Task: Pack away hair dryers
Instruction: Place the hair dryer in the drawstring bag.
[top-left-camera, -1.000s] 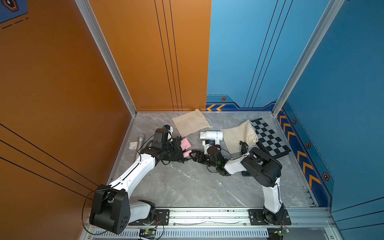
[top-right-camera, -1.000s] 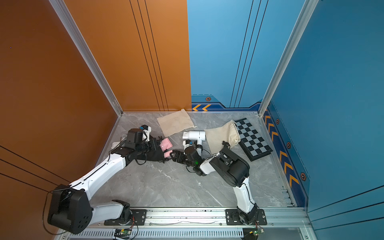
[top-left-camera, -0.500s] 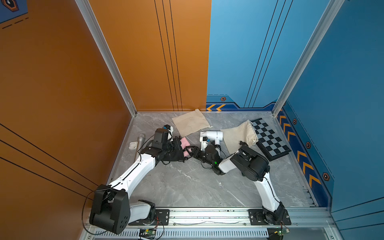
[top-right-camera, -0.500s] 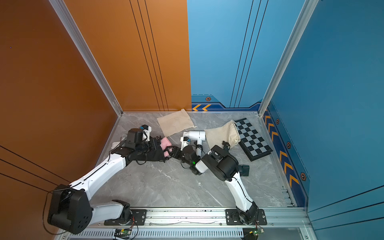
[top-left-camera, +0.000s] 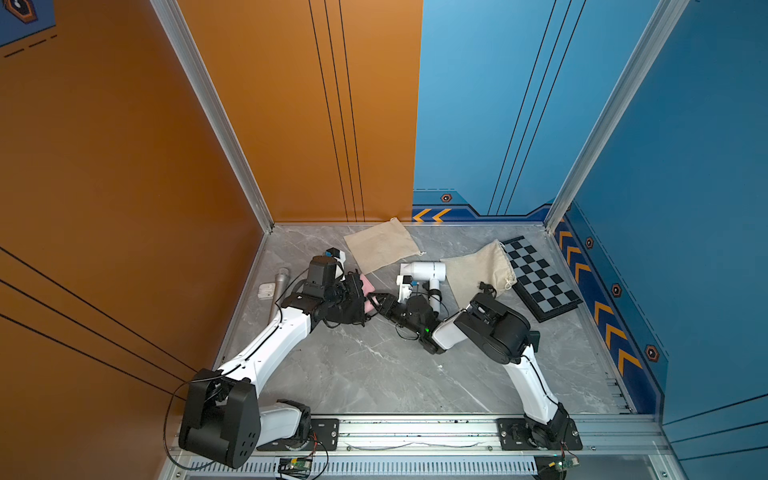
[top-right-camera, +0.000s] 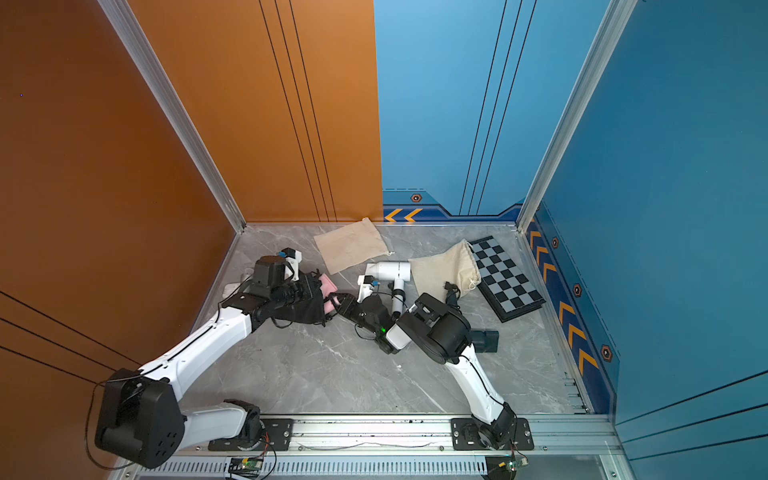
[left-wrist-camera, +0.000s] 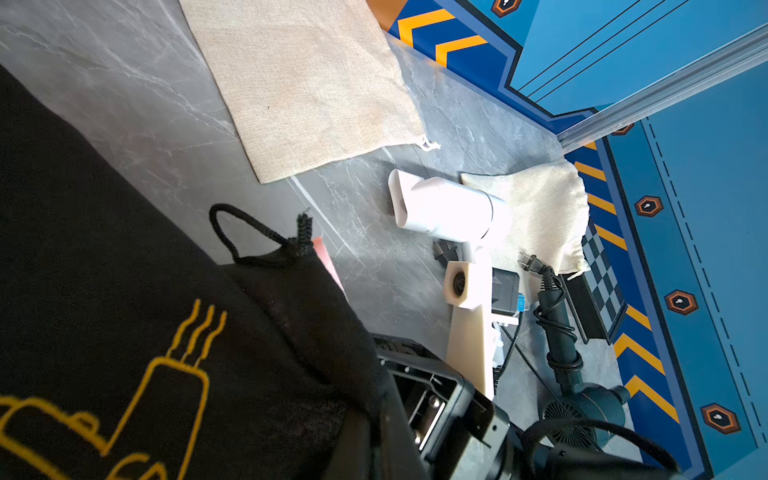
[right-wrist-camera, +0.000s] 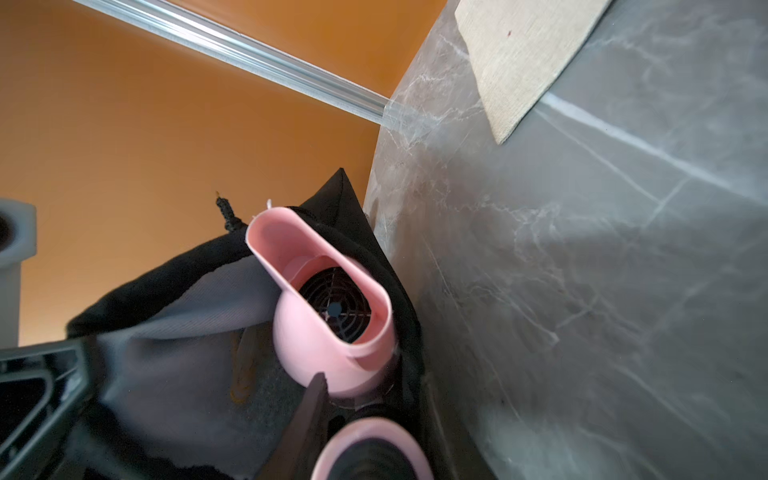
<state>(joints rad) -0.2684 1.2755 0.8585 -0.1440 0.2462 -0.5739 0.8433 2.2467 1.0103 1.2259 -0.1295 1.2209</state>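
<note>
Pink dryer (right-wrist-camera: 293, 353), oval-nozzled, in woven black pouch (left-wrist-camera: 104, 270); left gripper (top-left-camera: 355, 293) tight on it; right gripper (top-left-camera: 376, 302) unclear

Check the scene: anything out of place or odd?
The pink dryer sits only partway in the black pouch, its nozzle sticking out of the mouth. The plug of the teal dryer lies at the edge of a beige pouch. A silver rod by the orange wall is no dryer.

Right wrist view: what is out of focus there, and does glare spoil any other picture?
Right wrist view: the pink dryer is sharp at its mouth; the black pouch near the lens is blurred. Left wrist view: the white dryer glares, detail washed out. Both top views: evenly lit.
</note>
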